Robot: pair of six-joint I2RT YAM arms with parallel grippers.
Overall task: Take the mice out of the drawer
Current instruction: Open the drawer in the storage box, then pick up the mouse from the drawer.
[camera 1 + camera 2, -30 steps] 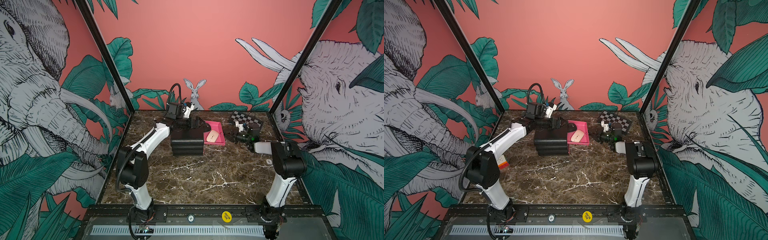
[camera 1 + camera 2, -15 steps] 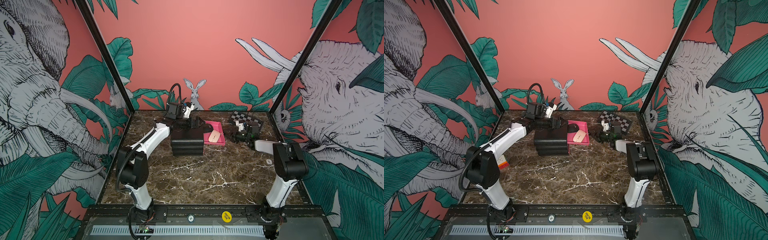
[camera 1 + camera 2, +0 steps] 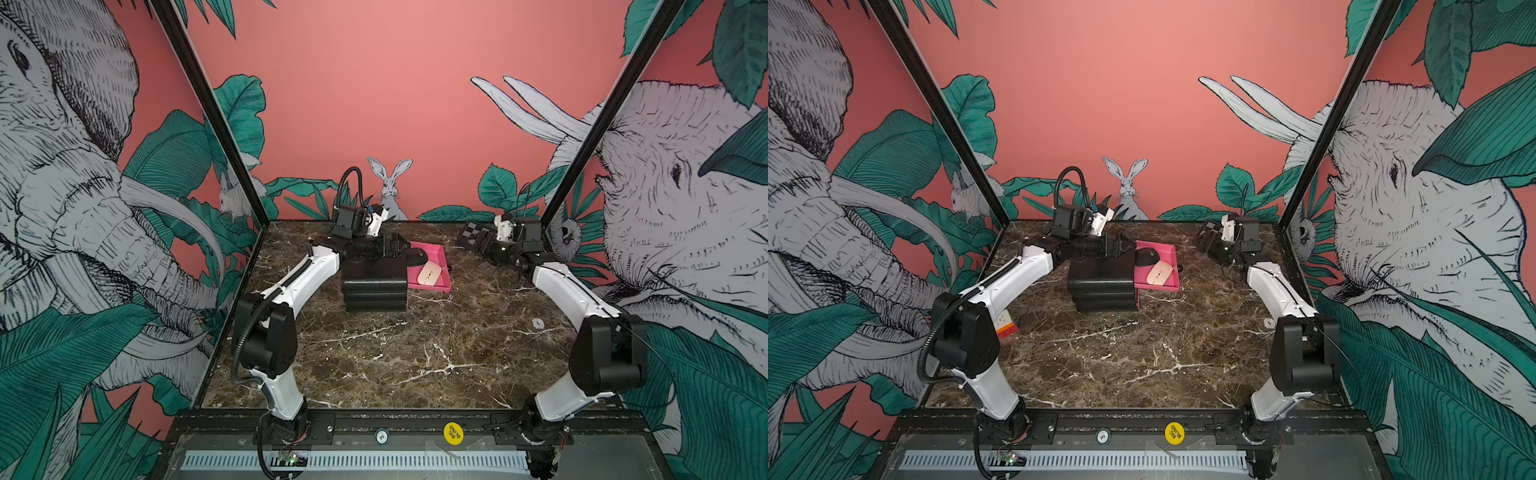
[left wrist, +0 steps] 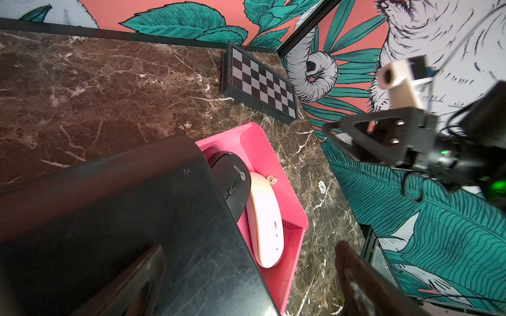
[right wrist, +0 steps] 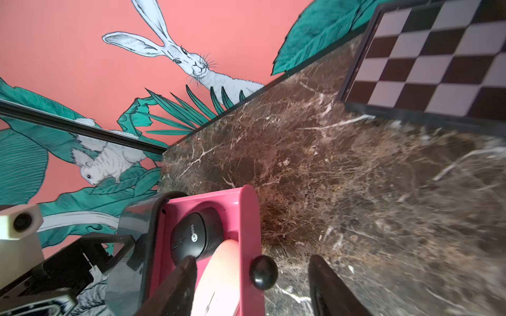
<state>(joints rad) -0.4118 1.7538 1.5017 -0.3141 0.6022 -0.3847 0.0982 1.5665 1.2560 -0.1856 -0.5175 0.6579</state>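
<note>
1. My right hand (image 5: 252, 261) is released, its fingers spread and empty, near the pink drawer (image 5: 246, 208).
2. My left hand (image 3: 392, 246) is spread open atop the black cabinet (image 3: 374, 286).
3. A black mouse (image 4: 232, 186) and a pink-cream mouse (image 4: 264, 219) lie touching in the open drawer.

Hot pink drawer (image 4: 273, 153), one black mouse (image 4: 232, 183), one pale pink mouse (image 4: 264, 219). Table (image 3: 395, 365) = brown marble w/ white veins, checkerboard (image 4: 260, 82) b&w.

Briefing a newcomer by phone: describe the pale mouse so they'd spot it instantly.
On the marble table stands a black drawer unit, its pink drawer pulled out. Two mice show inside: the pale mouse is the slim pink-cream one by the knobbed front; its neighbour is a black mouse.
</note>
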